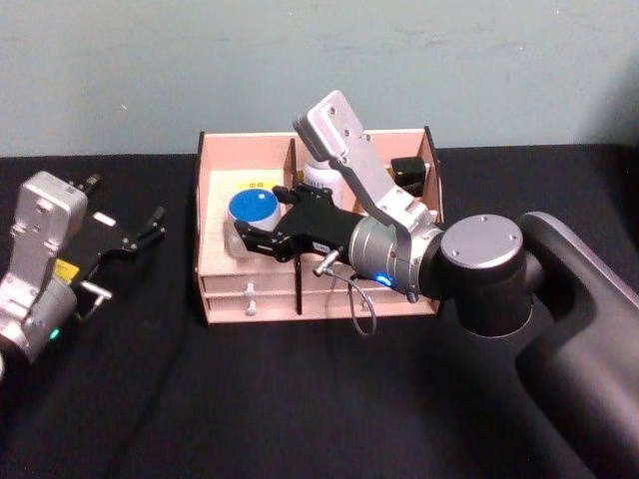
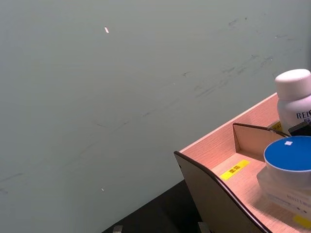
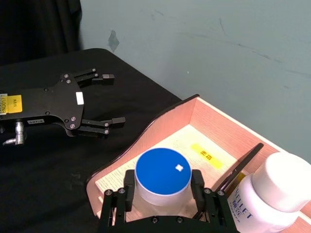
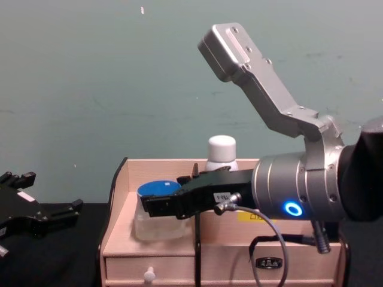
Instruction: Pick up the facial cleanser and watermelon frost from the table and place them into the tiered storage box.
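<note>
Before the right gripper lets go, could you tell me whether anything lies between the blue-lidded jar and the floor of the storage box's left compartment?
Nothing visible does. The right gripper has its fingers either side of the blue-lidded jar, already inside the left compartment of the tiered storage box. The white bottle stands beyond the divider.

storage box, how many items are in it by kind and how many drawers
blue-lidded jar in the tiered storage box, between the right gripper jaws: 1
white-capped bottle: 1
small black item: 1
front drawers: 2
total: 5
</note>
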Robot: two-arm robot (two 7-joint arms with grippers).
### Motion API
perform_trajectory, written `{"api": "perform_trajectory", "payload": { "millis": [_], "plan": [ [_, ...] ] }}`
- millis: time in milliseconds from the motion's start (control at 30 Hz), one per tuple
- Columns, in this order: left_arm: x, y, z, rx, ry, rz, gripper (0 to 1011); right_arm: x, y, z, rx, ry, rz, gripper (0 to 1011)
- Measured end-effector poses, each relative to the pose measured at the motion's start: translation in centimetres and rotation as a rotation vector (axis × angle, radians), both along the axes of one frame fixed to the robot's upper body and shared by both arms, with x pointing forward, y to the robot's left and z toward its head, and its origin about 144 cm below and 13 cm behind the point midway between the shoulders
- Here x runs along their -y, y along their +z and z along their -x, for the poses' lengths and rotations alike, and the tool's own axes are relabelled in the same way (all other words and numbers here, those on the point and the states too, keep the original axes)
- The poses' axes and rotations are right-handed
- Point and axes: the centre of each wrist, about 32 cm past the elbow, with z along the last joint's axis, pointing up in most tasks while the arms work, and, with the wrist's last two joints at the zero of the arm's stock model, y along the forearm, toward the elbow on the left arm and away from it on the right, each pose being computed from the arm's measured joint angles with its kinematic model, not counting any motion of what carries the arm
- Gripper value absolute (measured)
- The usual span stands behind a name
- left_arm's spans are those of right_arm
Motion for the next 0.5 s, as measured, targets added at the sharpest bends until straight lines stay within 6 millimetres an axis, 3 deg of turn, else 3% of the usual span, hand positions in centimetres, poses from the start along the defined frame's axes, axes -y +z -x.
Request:
{"api": "perform_trajectory", "payload": {
  "millis": [333,500],
  "plan": [
    [0.0,0.0,0.0,0.0,0.0,0.0,1001,0.13,-0.05,0.06,-0.002,-0.003,-0.007,973],
    [0.0,0.0,0.0,0.0,0.0,0.0,1001,0.33,0.2,0.65,0.037,-0.013,-0.045,1000]
  ]
}}
